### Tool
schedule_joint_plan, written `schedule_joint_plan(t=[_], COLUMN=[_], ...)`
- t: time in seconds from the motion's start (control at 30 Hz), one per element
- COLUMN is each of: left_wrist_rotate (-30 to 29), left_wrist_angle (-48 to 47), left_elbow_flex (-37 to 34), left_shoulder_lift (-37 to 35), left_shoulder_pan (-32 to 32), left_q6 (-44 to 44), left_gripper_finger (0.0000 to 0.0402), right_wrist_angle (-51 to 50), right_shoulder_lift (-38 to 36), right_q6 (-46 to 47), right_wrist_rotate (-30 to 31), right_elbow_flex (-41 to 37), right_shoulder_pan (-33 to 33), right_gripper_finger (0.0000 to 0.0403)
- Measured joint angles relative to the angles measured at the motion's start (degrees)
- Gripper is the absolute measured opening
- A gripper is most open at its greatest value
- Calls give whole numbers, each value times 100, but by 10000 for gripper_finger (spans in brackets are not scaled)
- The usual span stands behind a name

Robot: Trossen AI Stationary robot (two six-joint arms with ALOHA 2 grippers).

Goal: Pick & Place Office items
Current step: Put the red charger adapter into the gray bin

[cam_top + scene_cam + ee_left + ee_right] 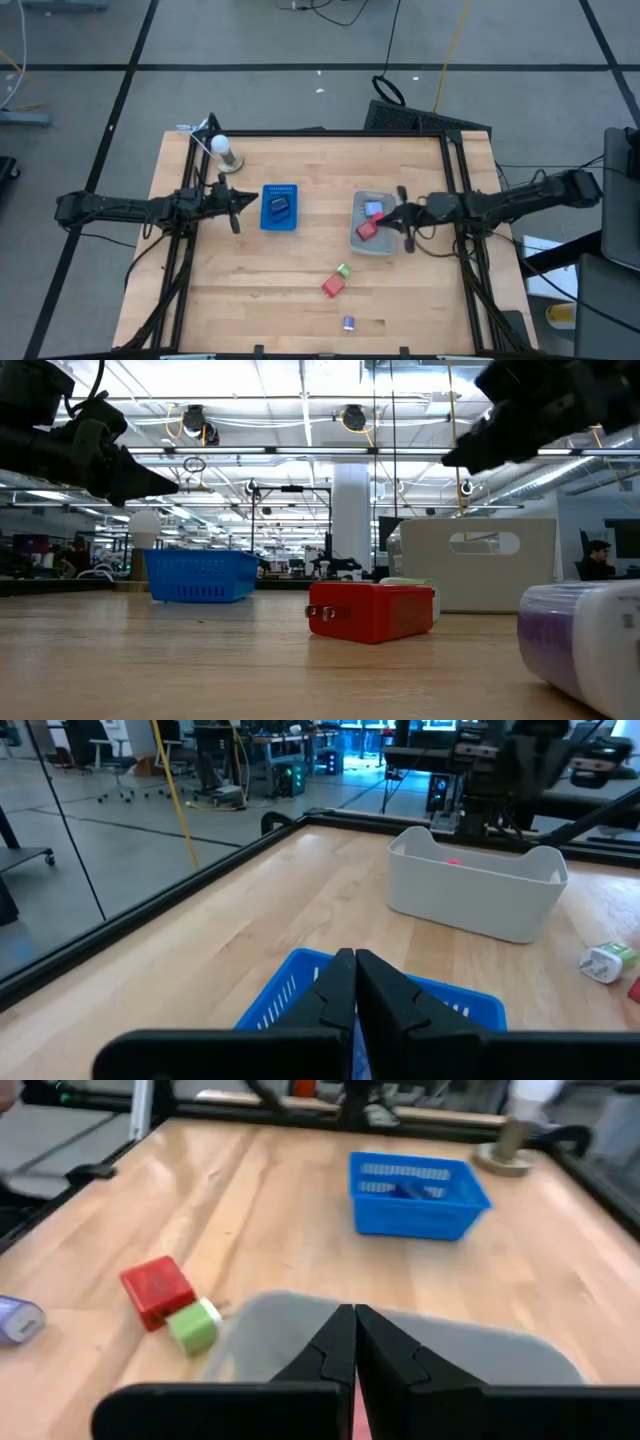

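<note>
Left gripper (237,203) sat left of centre in the high view, just beside the blue slotted plastic tray (279,208), fingers pressed together with nothing between them. Right gripper (400,217) hovered over the right rim of the opaque light-grey plastic bin (372,238) right of centre — fingers also closed flat, empty.

Loose items sat lower centre in the high view: red blocky plug-style adapter (333,286), small pale-green block (343,270) touching or just beside it, and a purple-and-white cylinder (349,322) nearer the bottom edge. A red piece (367,229) and a pale blue one (373,209) lay in the bin, a dark one (280,207) in the tray.

Judgement: all rigid, light, smooth plastic — likely to skid. Grip the red adapter across its flat sides; the cylinder may roll, so pinch across its diameter.
</note>
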Motion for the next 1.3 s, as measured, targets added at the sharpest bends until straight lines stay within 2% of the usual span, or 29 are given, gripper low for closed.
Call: schedule_joint_plan(t=[0.1, 0.17, 0.37, 0.53, 0.67, 0.87, 0.97, 1.3], left_wrist_rotate=[-1, -1, 132, 139, 143, 147, 147, 147], left_wrist_angle=[-54, -103, -160, -158, -158, -166, -200, -288], left_elbow_flex=[0, 0, 0, 0, 0, 0, 2, 7], left_shoulder_lift=[2, 1, 2, 2, 2, 2, 2, 2], left_shoulder_pan=[0, 0, 0, 0, 0, 0, 0, 0], left_q6=[-22, -27, -40, -121, -147, -170, -171, -226], left_gripper_finger=[14, 10, 6, 19, 21, 21, 21, 21], right_wrist_angle=[-676, -1093, -1833, -1902, -2213, -2639, -2779, -2754], right_shoulder_lift=[749, 1206, 2295, 3009, 3702, 4650, 4920, 5518], right_q6=[-2, -39, -295, -339, -480, -1253, -1410, -1608], right_wrist_rotate=[0, 0, -4, -98, -190, -892, -1022, -1571], right_elbow_flex=[685, 1159, 2308, 3097, 3779, 4589, 4851, 4885], right_shoulder_pan=[228, 418, 856, 1019, 1136, 1325, 1345, 958], right_gripper_finger=[25, 53, 177, 283, 337, 356, 356, 356])
